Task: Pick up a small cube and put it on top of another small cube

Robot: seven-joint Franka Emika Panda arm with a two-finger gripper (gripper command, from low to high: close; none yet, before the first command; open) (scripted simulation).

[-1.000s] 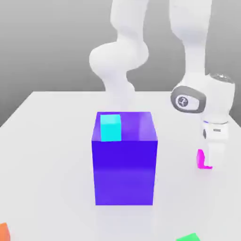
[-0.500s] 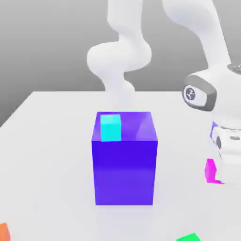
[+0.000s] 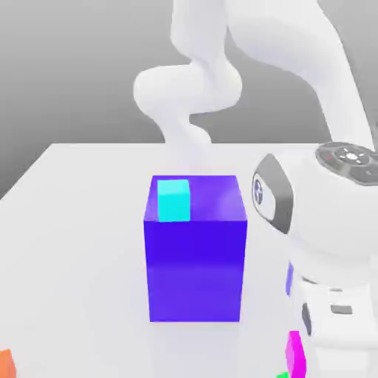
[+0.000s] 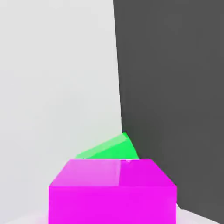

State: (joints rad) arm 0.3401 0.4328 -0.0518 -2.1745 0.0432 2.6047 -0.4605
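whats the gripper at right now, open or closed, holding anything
Gripper: can't tell if open or closed; the pink cube is right at it, but whether it's held can't be told.

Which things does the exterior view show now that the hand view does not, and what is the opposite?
Exterior view: the large purple-blue block, the small cyan cube on its top, the small orange cube, the white robot arm.
Hand view: a dark grey area beside the pale surface.
Both: the small magenta cube, the small green cube, the pale surface.
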